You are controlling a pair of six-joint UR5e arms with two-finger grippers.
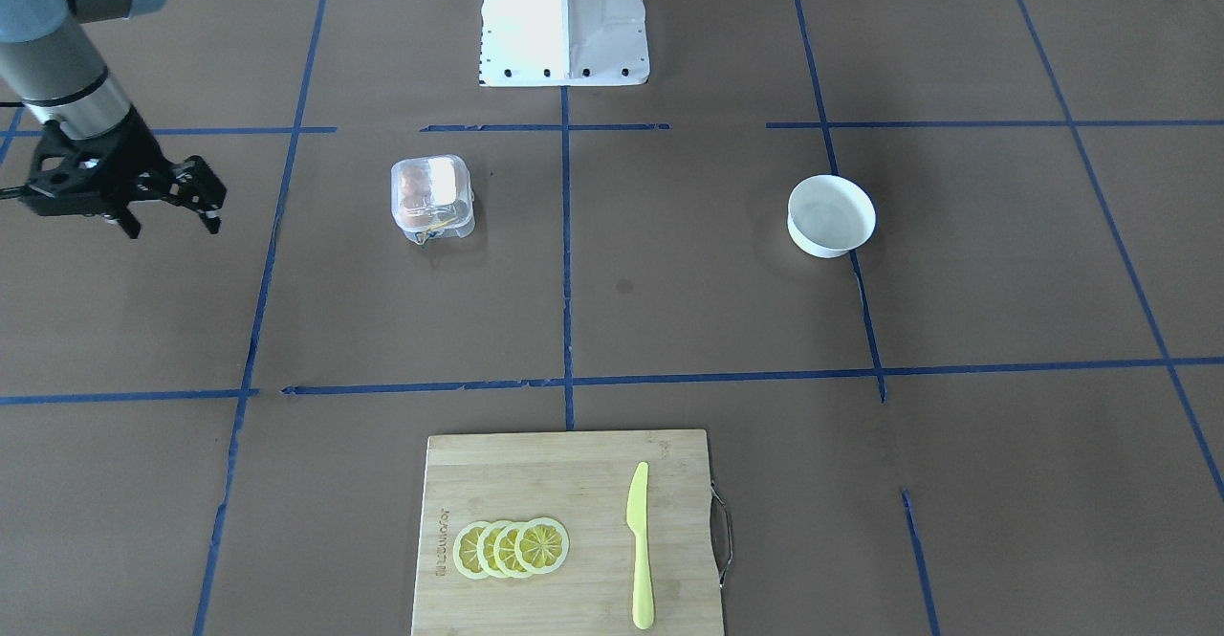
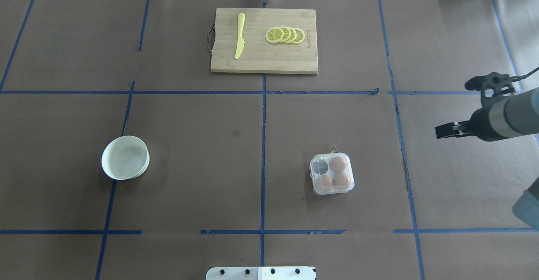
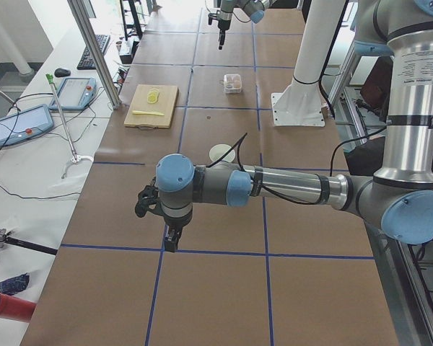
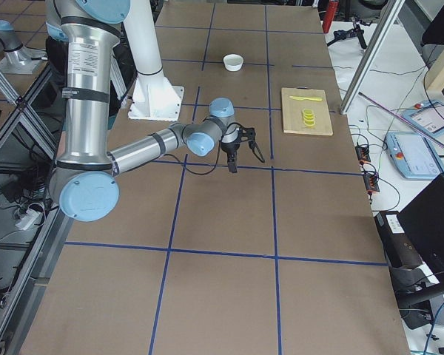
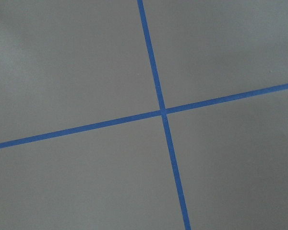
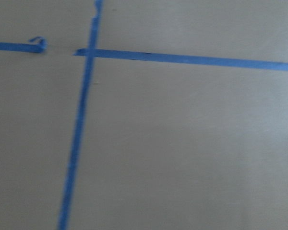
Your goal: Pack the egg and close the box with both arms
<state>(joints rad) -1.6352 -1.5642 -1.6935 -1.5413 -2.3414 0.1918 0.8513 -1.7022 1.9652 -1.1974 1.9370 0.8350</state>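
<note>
— Where are the eggs?
— Three orange-brown eggs (image 2: 338,164) sit in the small clear plastic box (image 2: 315,187) on the brown surface (image 2: 189,124).
— And the claws?
— The right black claw (image 1: 172,228) is spread wide, well apart from it; the left claw (image 3: 170,244), I cannot tell.

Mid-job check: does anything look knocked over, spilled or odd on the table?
Nothing stands out. The box sits flat with three eggs inside and one cup unfilled. The bowl is upright with nothing in it. No egg lies loose and nothing is spilled. The right gripper hangs open, well off to the box's side.
</note>
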